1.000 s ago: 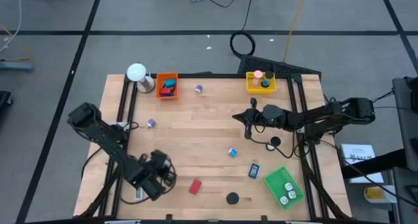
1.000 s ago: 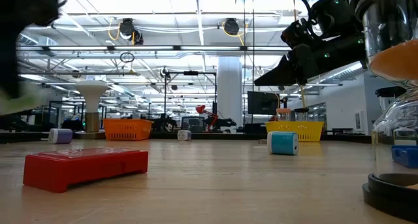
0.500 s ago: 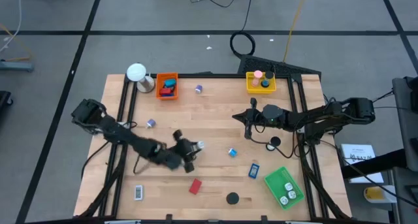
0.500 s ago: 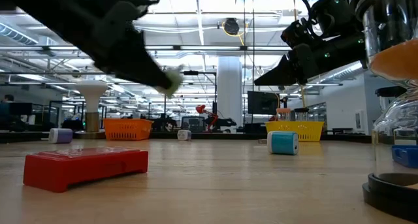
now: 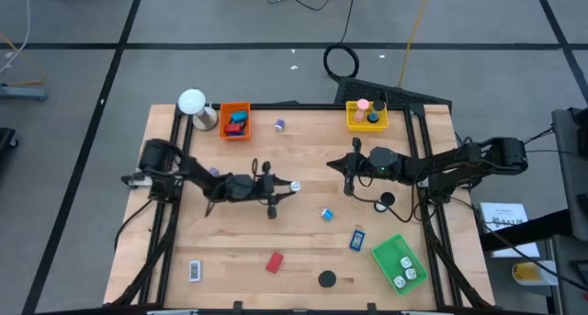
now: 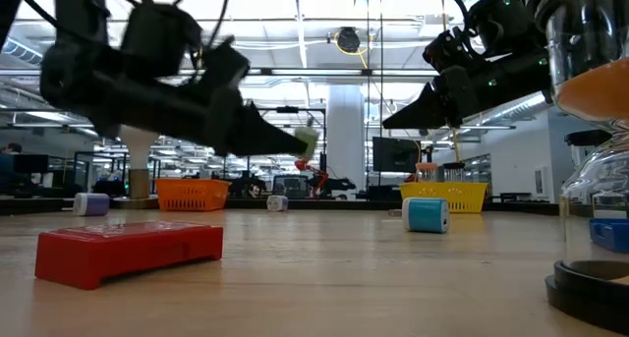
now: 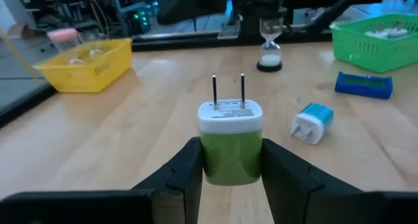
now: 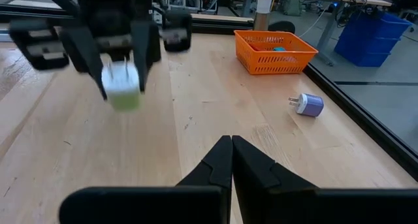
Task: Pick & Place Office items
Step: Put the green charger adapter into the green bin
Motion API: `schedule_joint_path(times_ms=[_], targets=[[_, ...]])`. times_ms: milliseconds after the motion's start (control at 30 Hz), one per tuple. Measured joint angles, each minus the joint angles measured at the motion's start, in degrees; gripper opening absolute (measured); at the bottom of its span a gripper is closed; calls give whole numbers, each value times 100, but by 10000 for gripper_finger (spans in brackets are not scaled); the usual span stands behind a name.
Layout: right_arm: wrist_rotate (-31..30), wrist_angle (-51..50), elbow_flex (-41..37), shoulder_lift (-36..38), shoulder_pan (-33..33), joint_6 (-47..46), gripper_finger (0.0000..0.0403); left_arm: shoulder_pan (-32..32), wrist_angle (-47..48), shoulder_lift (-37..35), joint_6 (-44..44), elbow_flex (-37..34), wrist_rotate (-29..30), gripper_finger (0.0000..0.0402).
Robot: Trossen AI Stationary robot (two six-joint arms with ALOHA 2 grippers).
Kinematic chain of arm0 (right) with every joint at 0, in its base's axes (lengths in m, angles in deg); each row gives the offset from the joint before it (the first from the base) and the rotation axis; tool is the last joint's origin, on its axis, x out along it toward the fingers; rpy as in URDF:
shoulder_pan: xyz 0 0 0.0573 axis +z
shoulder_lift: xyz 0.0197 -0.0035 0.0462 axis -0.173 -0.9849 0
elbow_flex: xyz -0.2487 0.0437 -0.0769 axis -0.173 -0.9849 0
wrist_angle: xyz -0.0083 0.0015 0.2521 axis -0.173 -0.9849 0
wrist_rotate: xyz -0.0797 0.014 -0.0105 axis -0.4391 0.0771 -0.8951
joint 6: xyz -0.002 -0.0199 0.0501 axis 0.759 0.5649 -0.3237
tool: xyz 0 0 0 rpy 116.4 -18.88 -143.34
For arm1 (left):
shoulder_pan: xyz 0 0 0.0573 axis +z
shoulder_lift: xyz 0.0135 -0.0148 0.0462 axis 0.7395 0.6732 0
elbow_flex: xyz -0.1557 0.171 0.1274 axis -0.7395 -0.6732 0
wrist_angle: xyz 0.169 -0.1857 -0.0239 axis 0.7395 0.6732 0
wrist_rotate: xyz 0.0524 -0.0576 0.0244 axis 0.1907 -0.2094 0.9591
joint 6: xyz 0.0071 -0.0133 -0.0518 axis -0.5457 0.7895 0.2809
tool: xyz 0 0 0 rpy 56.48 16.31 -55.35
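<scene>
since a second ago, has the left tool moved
Yes. The left tool, holding a green charger, swung from the table's near left corner toward the middle, away from the red block.

left gripper (image 5: 283,188): mid-table, above surface, clamped on charger plug (image 7: 230,140)
right gripper (image 5: 348,179): right of table centre, fingers together, facing left gripper
back-left tray (image 5: 235,120): far edge, beside ball-topped object (image 5: 192,103) at far-left corner
back-right tray (image 5: 367,116): far edge, right side
near-right tray (image 5: 399,262): near-right corner
flat block (image 5: 274,262): near edge, left of disc (image 5: 327,279)
second plug (image 5: 326,214): just right of table centre, between both grippers and near edge
</scene>
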Motion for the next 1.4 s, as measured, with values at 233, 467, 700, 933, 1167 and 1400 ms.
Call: schedule_joint_path(times_ms=[233, 467, 700, 933, 1167, 1400], targets=[[0, 6, -1, 0, -2, 0, 4, 418, -325, 1119, 68, 705, -487, 129], [2, 0, -1, -2, 0, 0, 4, 644, -349, 1716, 109, 1408, -925, 129], [0, 5, -1, 1, -2, 0, 4, 804, 418, 1859, 325, 1794, -1117, 129], [0, 5, -1, -2, 0, 0, 4, 808, 844, 1850, 361, 1977, -1126, 129], [2, 2, -1, -2, -2, 0, 4, 808, 1071, 1844, 409, 2060, -1124, 132], [2, 0, -1, 0, -2, 0, 4, 738, 1166, 1855, 369, 2045, -1110, 176]])
